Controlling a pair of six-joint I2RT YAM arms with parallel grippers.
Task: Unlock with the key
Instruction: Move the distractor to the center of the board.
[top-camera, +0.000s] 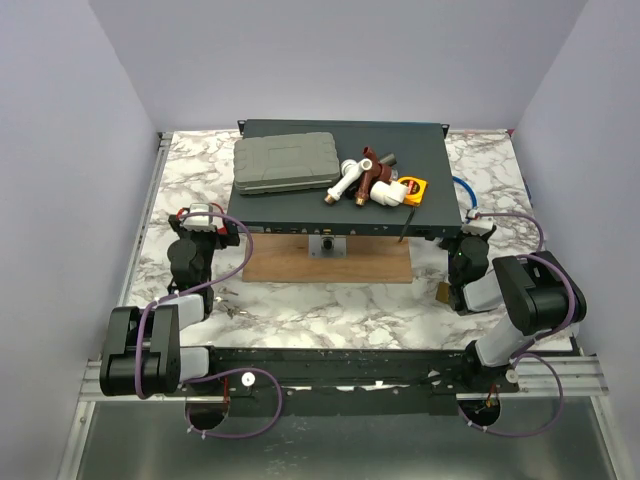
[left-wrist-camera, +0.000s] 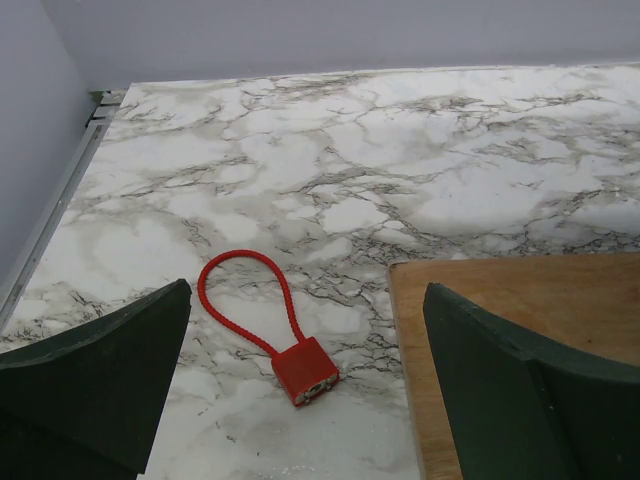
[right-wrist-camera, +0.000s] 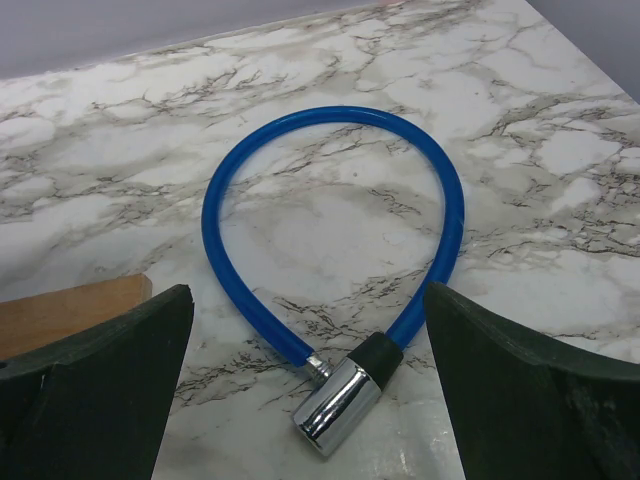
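Left claw (left-wrist-camera: 308, 300), apart and empty, hangs above a red lock (left-wrist-camera: 305, 370) on the counter (left-wrist-camera: 450, 150); right claw (right-wrist-camera: 308, 300), likewise, above a blue lock (right-wrist-camera: 335, 405). Neither touches its lock.

From above, the left claw (top-camera: 205, 222) covers most of the red lock (left-wrist-camera: 305, 372), and the dark shelf and the right claw (top-camera: 474, 230) hide all but 1 arc of the blue cable (right-wrist-camera: 330, 113). The brass thing (top-camera: 441, 291) nearby is too small to tell.
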